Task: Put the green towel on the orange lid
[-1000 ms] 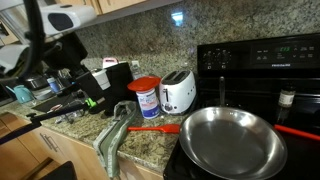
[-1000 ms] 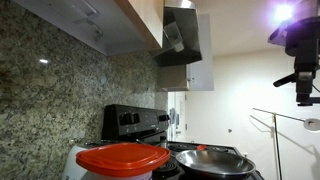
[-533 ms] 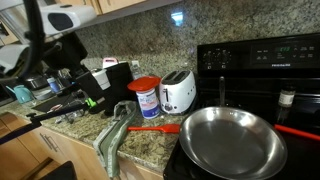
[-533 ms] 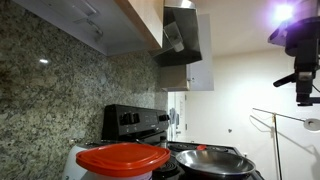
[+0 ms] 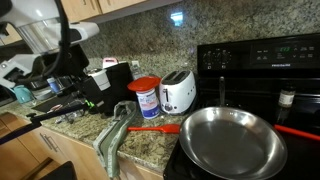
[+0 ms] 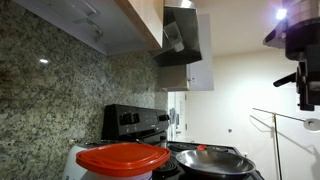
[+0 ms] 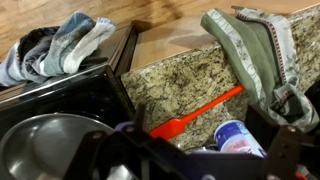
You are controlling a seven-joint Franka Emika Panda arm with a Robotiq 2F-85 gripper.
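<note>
We judge nothing done yet: the green towel (image 5: pixel 112 137) hangs off the granite surface (image 5: pixel 142 146), not on the orange lid (image 6: pixel 122 157) (our claw (image 7: pixel 200 160) is open), so grasping and placing remain.

White toaster (image 5: pixel 178 91) at counter's back edge, next to black stove (image 5: pixel 262 70). Steel pan (image 5: pixel 232 141) on stove. Red spatula (image 5: pixel 152 128) near front edge.
</note>
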